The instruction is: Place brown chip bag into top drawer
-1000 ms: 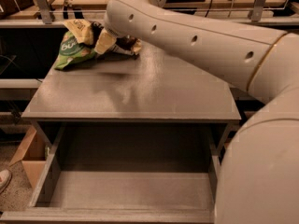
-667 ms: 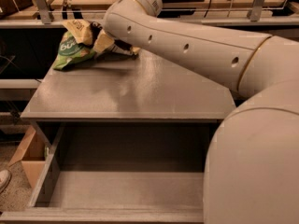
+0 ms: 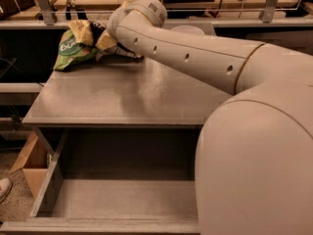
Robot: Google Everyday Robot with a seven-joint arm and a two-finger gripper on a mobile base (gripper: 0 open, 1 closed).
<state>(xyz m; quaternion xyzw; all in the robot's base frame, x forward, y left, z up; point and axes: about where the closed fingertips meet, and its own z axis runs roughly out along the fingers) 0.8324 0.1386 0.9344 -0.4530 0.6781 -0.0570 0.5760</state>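
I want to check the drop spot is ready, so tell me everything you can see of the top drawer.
The top drawer is a wide, shallow grey tray, seemingly metal, with low side walls. It stands pulled out under the grey cabinet top, nearly as wide. Its visible floor is bare; the robot's body hides its right part. The gripper is partly hidden behind the arm's end, by the chip bags on the cabinet top.

Drawer [image 3: 122, 199]: open, free above. Cabinet top [image 3: 112, 97]: front free; rear-left holds green bag [image 3: 68, 50], brown bag [image 3: 105, 41], arm [image 3: 195, 53]; gripper partly hidden behind the arm.
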